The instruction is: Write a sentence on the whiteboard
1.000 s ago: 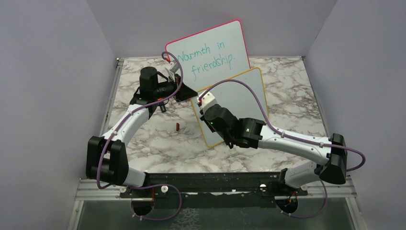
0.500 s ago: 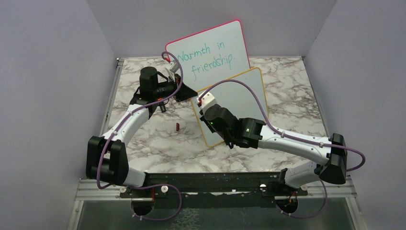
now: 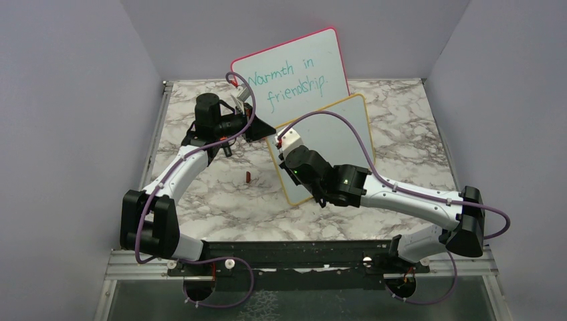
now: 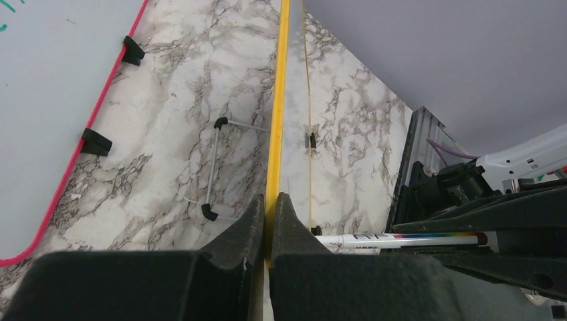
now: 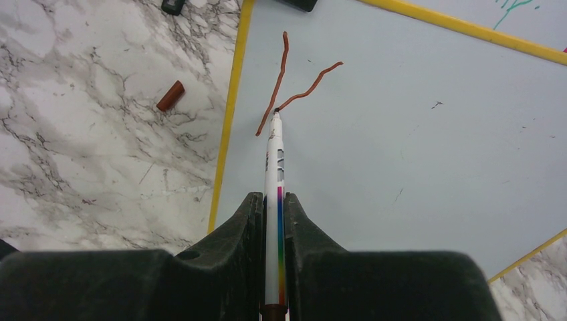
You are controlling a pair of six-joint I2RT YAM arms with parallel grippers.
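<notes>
The whiteboard with the yellow-orange frame stands tilted at the table's middle; it also shows in the right wrist view. My left gripper is shut on its yellow top-left edge. My right gripper is shut on a white marker with a rainbow stripe. The marker's tip touches the board near its upper left. Two reddish-brown strokes stand there, a long line and a slanted one meeting at the tip. No whole word of the sentence shows.
A pink-red-framed board with teal writing leans behind. A reddish-brown marker cap lies on the marble table left of the whiteboard, also in the right wrist view. Grey walls close the sides and back.
</notes>
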